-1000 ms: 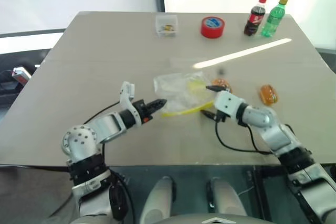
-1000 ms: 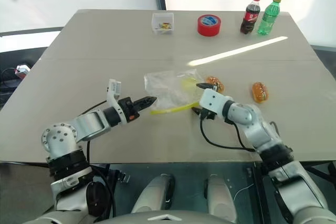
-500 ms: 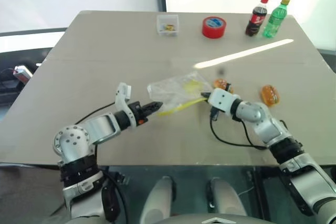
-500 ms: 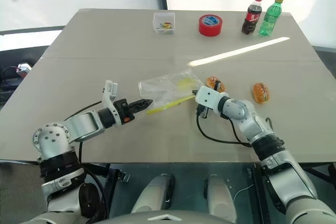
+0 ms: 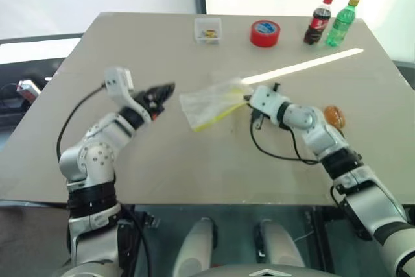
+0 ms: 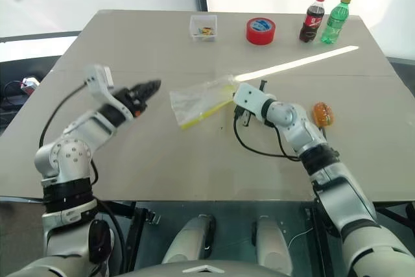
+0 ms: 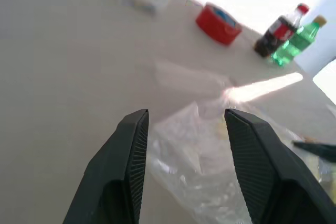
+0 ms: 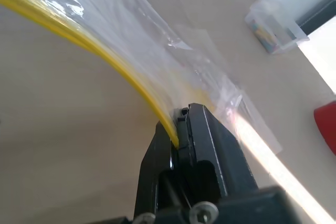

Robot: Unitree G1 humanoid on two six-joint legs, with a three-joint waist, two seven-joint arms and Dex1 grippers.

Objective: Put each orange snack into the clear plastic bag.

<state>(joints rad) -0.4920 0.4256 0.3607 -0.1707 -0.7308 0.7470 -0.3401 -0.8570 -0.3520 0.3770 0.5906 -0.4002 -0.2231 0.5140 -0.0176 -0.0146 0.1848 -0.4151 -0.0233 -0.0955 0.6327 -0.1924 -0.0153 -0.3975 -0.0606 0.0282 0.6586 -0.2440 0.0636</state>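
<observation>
The clear plastic bag (image 5: 206, 102) hangs crumpled just above the table's middle, its yellow strip (image 8: 94, 43) pinched in my right gripper (image 5: 248, 98), which is shut on that edge. My left gripper (image 5: 165, 91) is raised to the left of the bag, open, with nothing between its fingers (image 7: 131, 150). The bag (image 7: 210, 156) lies just beyond those fingertips, apart from them. An orange snack (image 6: 322, 113) rests on the table to the right, half hidden behind my right forearm.
At the table's far edge stand a small clear box (image 5: 208, 30), a red tape roll (image 5: 264, 32), a cola bottle (image 5: 317, 20) and a green bottle (image 5: 341, 21). A black cable (image 5: 279, 154) loops under my right arm.
My left gripper let go of the bag, opened, and rose up and to the left. My right gripper shut on the bag's yellow strip and carried it up and forward.
</observation>
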